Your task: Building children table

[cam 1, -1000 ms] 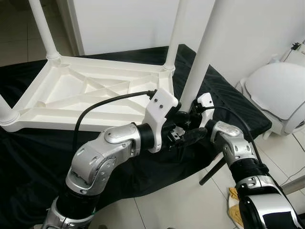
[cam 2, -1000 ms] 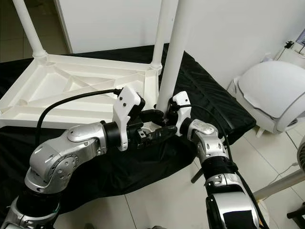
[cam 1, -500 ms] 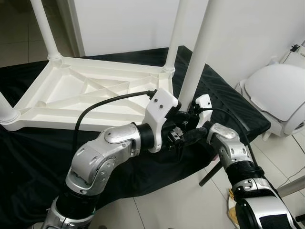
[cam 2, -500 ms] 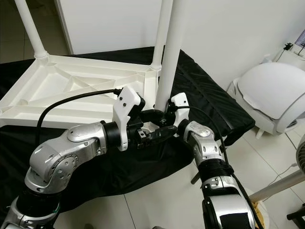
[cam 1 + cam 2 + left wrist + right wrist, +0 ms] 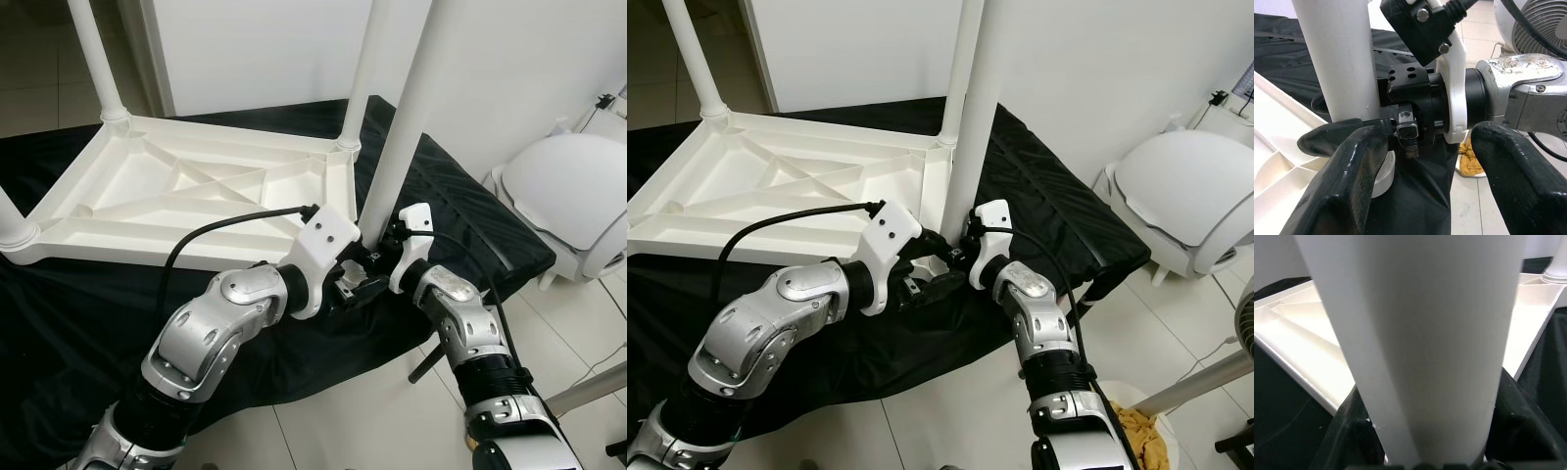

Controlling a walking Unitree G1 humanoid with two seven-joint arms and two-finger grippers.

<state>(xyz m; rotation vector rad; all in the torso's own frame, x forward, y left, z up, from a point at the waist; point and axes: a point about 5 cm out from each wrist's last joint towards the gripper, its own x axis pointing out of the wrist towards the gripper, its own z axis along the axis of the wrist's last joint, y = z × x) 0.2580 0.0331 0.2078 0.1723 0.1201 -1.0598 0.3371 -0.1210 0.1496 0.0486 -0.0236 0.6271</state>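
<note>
Grippers work at the near corner of the inverted table top, which lies underside up on a black cloth over a low surface. The right gripper has its two black fingers clamped around the base of the loose table leg; the right wrist view looks straight up the white tube with a finger on each side. The left gripper hangs just beside that leg with its fingers spread wide and nothing between them; it holds nothing.

Handling, as a judgement: the leg looks like a hollow moulded plastic tube, so light and stiff, but smooth and apt to slip or twist in hard fingers. Its length puts the mass above the grip, so it will tend to tip. A hold low on the shaft, close to the socket end, appears best for steering the end into the corner.

The leg stands nearly upright, leaning slightly, with its foot at the near right corner of the table top; whether it is seated cannot be told.

Both silver arms are bent at the elbow and reach forward, wrists turned inward to face each other.

Further back, three fitted legs stand in the other corners, one at the far right. A white domed appliance sits on the tiled floor to the right.
</note>
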